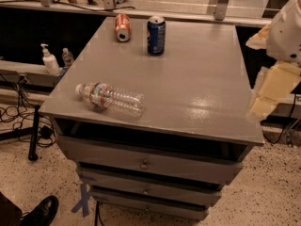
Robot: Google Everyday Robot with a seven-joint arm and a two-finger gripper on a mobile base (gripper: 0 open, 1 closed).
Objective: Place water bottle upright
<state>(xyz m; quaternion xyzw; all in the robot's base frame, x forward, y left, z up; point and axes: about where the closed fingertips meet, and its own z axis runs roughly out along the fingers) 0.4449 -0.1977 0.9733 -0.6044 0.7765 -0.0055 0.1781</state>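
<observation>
The pale yellow robot gripper (273,91) is at the right edge of the frame, below the fat white arm (287,27). It hangs just off the right side of the big grey cabinet top (197,79). The gripper is open. It holds nothing and is well apart from the bottle.

At the lower left of the cabinet top, near the front edge, lies the clear plastic water bottle (110,98). It is on its side, not standing. Its white cap points to the left. A band with red, white and blue goes around it near the cap end. The rest is see-through with little ridges.

At the upper part of the top a blue soda can (156,35) stands up. Just left of it an orange can (122,27) lies on its side.

Off the cabinet, at the left of the frame, stands a white pump bottle (49,60). A black shoe (42,211) shows in the lower left corner on the speckled floor.
</observation>
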